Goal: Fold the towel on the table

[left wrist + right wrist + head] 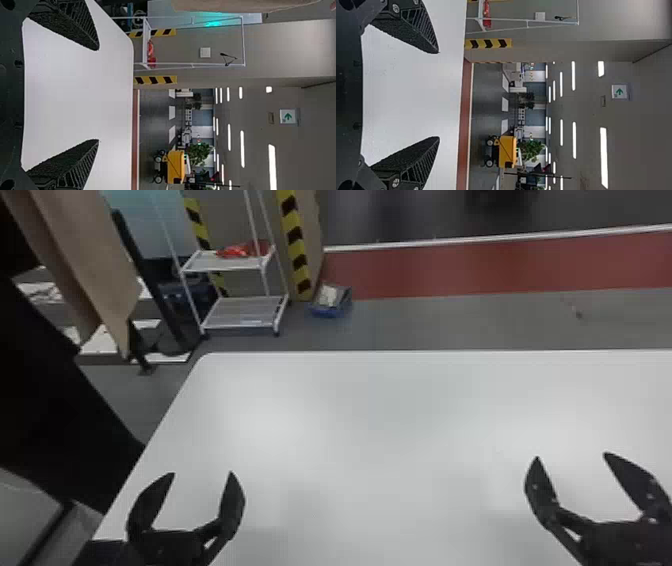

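Observation:
In the head view my left gripper (202,477) stands open over the near left part of the white table (380,415), with nothing between its fingers. My right gripper (571,459) is over the near right part of the table, also open and holding nothing. From the left wrist, the left gripper (98,95) has its fingers wide apart before the bare tabletop. The right wrist view gives the right gripper (439,95) the same spread, with the white surface behind it. I see no towel on the visible part of the table.
Beyond the table's far left corner stand a white wire rack (245,312) with a red item on its shelf and a blue bin (332,301) on the floor. A brown cloth-like sheet (95,255) hangs at the far left. A dark shape lies along the table's left side.

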